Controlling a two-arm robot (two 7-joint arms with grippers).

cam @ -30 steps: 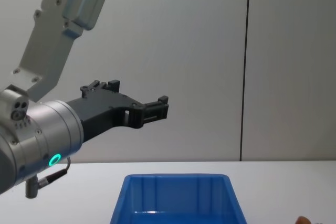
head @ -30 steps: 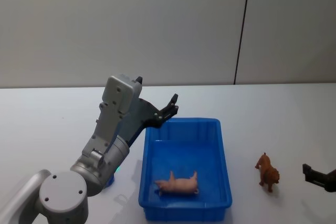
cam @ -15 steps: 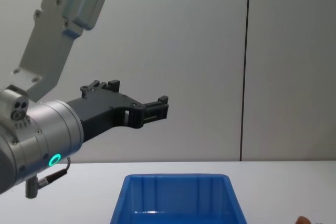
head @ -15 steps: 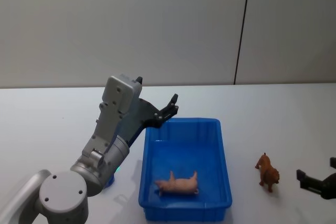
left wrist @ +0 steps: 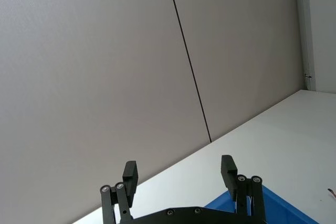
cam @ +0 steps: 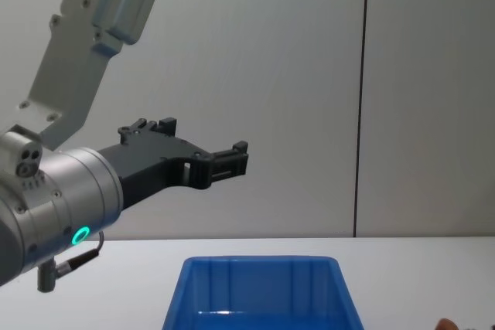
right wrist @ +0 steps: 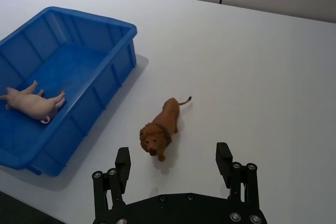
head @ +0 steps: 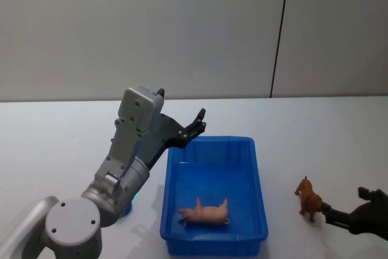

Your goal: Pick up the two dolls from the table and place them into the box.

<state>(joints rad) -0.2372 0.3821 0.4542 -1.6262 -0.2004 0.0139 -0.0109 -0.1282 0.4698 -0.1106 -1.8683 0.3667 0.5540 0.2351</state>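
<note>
A pale pink pig doll [head: 206, 212] [right wrist: 32, 103] lies on its side inside the blue box [head: 171, 177] [right wrist: 89, 20] [cam: 186, 284]. On the white table [head: 60, 131], just right of the box, stands a brown lion doll [head: 308, 198] [right wrist: 160, 127]. My right gripper [right wrist: 174, 161] [head: 343, 205] is open, low over the table and close to the lion, with the lion just ahead of the gap between its fingers. My left gripper [head: 197, 122] [cam: 228, 160] [left wrist: 179, 171] hangs open and empty in the air above the box's far left corner.
A grey wall with a dark vertical seam [head: 279, 34] rises behind the table. Bare tabletop [right wrist: 273, 77] spreads around the lion and beyond the box. The left arm's grey links [head: 130, 144] stand beside the box's left wall.
My right gripper has moved left across the table's front right, closing in on the lion doll. The left arm, the box and both dolls have not moved.
</note>
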